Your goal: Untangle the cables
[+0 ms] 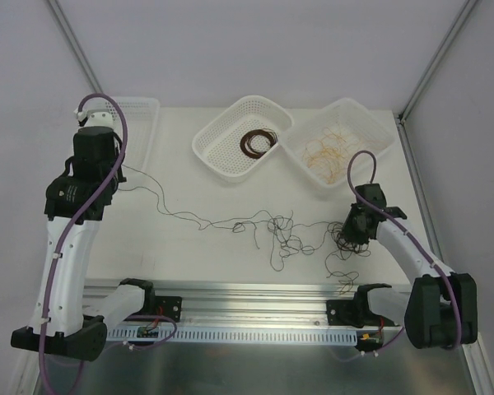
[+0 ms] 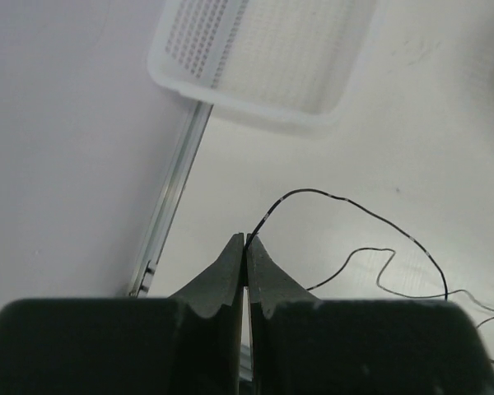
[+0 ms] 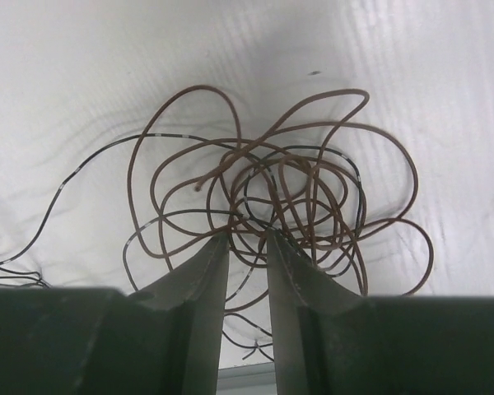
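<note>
Standing by the table, I see the left gripper (image 2: 245,244) pinched fully closed, its two tips meeting on the end of a thin black cable (image 2: 370,216). The cable springs up out of the tips, arcs over to the gripper's right and drops back to the table (image 2: 412,107). Ahead of that gripper and a little to its left sits a white mesh basket (image 2: 255,103), well apart from the tips. From above, the same black cable trails away from the left gripper toward the right gripper (image 3: 245,240), running into the loose tangle of cables (image 1: 272,226) that lies between the two. The right gripper stands part way open with a narrow gap between its jaws, nosed into a springy clump of brown and black loops (image 3: 288,189). A few strands cross the gap right at the tips, and the rest fans out just ahead of them. I see nothing pressed tight between those fingers. Farther out beyond the right gripper are two more baskets side by side: the middle basket (image 1: 210,156) holds a dark brown coil (image 1: 258,141), and the right-hand basket (image 1: 370,115) holds tan-orange wires (image 1: 329,152)
</note>
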Controlling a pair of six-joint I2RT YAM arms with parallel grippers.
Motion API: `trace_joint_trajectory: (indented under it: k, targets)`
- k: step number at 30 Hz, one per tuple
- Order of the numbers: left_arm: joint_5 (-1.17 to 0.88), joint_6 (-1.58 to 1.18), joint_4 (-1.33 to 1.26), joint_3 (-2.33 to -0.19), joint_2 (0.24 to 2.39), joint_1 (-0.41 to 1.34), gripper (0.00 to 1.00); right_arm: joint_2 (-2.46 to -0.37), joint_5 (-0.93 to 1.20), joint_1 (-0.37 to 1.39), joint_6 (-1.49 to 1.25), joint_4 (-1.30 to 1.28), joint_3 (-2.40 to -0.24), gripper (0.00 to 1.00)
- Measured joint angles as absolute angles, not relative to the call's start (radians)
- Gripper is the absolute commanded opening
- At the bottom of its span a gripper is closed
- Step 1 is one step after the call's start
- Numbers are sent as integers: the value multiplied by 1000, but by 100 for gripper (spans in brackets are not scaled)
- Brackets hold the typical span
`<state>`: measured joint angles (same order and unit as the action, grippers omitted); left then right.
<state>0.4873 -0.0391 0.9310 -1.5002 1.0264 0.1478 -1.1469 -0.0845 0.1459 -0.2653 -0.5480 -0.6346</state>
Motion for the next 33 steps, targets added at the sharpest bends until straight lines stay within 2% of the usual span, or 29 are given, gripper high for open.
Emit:
trace_joint_trajectory:
  k: [3,8,10,12,13,16,25,33]
  targets:
    - [527,-39,932,-1412,1016,108,0,-1147,-84,93,-247,-561,-644,31]
    - [502,-67,924,-1346,994,103,0,-1142,-39,83,-197,-598,-702,45]
    - [484,-77,920,-1327,988,103,0,-1124,-22,117,-170,-598,-741,54]
    - [463,-90,913,-1303,980,103,0,-1092,-6,178,-134,-595,-777,59]
    - [451,-94,913,-1292,977,103,0,-1078,1,205,-116,-592,-791,66]
    - [427,-101,909,-1270,968,103,0,-1062,49,321,-35,-581,-850,73]
    - [418,-105,896,-1262,961,103,0,-1315,173,608,199,-597,-968,81]
    - [405,-104,896,-1269,965,103,0,-1477,171,705,248,-603,-997,81]
